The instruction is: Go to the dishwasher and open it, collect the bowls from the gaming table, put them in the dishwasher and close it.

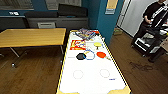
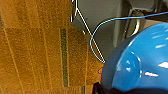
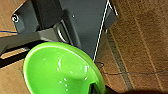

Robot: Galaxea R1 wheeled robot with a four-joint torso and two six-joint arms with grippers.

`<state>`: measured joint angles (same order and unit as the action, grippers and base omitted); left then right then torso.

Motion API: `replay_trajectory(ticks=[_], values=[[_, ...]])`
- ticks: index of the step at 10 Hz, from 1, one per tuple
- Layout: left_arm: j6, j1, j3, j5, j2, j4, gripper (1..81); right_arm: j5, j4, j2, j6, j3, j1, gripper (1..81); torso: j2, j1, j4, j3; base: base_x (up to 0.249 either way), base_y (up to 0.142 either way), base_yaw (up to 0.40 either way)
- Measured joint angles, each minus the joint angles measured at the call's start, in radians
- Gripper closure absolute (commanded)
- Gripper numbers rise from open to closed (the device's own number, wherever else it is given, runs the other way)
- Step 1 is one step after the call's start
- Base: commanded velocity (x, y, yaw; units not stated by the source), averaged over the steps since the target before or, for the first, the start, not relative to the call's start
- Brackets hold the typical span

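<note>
- Left claw: blue bowl sits right against it, huge in the left wrist view, rim at the claw's edge; looks clamped on the bowl, fingers themselves hard to see.
- Beyond the left claw: wooden floor, a grey robot part and a thin blue cable looping over it.
- Right claw: green bowl right against it, hollow side facing the camera, rim at the claw; looks clamped on the bowl.
- Beyond the right claw: dark grey robot body and the same wood floor.
- Head view: gaming table straight ahead, white worktop with yellow rim, well apart from both claws.
- On that worktop, far half: black bowl touching the blue circle marking, red-orange bowl just beside the circle on the other side, yellow bowl further back.
- Also a red-yellow box and a stack of colourful items at the far end.
- Plain wooden table beside the gaming table.
- Person with a cart at the far side of the room.
</note>
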<state>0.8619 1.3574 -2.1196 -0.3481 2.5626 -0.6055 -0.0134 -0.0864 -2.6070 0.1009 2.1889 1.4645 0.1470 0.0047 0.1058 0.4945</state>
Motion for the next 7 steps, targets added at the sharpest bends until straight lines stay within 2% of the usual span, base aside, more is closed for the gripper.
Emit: replay_trajectory(ticks=[1, 4, 5, 7], values=[[-0.06, 0.003, -0.068, 0.002, 0.035, 0.057, 81.1, 0.015, 0.0, -0.001, 0.0, 0.02, 0.0, 81.1, 0.0, 0.0, 0.0, -0.015, 0.0, 0.0, 0.0], [-0.248, 0.03, -0.247, 0.007, 0.129, 0.227, 81.1, 0.021, 0.001, -0.009, 0.0, 0.021, 0.002, 81.1, 0.0, 0.0, 0.0, -0.111, 0.0, 0.0, 0.0], [-0.32, 0.039, -0.297, 0.01, 0.157, 0.285, 81.1, 0.021, 0.001, -0.009, 0.0, 0.022, 0.001, 81.1, 0.002, -0.002, 0.0, -0.13, 0.0, 0.0, 0.0], [-0.496, 0.053, -0.386, 0.01, 0.197, 0.442, 81.1, 0.03, 0.005, -0.009, -0.003, 0.022, 0.012, 81.1, 0.002, -0.002, 0.0, -0.142, 0.0, 0.0, 0.0]])
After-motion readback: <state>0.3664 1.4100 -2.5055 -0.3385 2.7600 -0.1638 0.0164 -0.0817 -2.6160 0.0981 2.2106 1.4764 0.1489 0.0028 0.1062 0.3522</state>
